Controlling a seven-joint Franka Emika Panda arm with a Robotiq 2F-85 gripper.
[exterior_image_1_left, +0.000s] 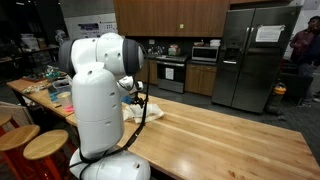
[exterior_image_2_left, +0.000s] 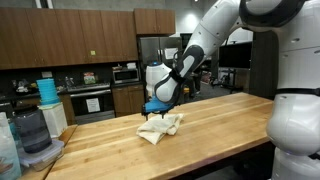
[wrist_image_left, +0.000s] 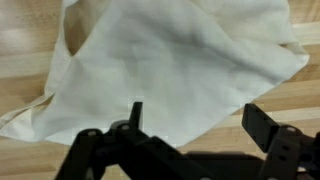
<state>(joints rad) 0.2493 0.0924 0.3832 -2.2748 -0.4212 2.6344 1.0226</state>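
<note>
Arm (exterior_image_2_left: 205, 40) stretched forward, wrist angled down; claw (exterior_image_2_left: 157, 108) spread wide over crumpled white cloth (exterior_image_2_left: 161, 127).

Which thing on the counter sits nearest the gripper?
The cream cloth, crumpled directly below the open gripper; the blue cups stand far off along the counter.

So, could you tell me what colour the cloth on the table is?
Plain cream-white, no pattern: the cloth shows best in the wrist view.
</note>
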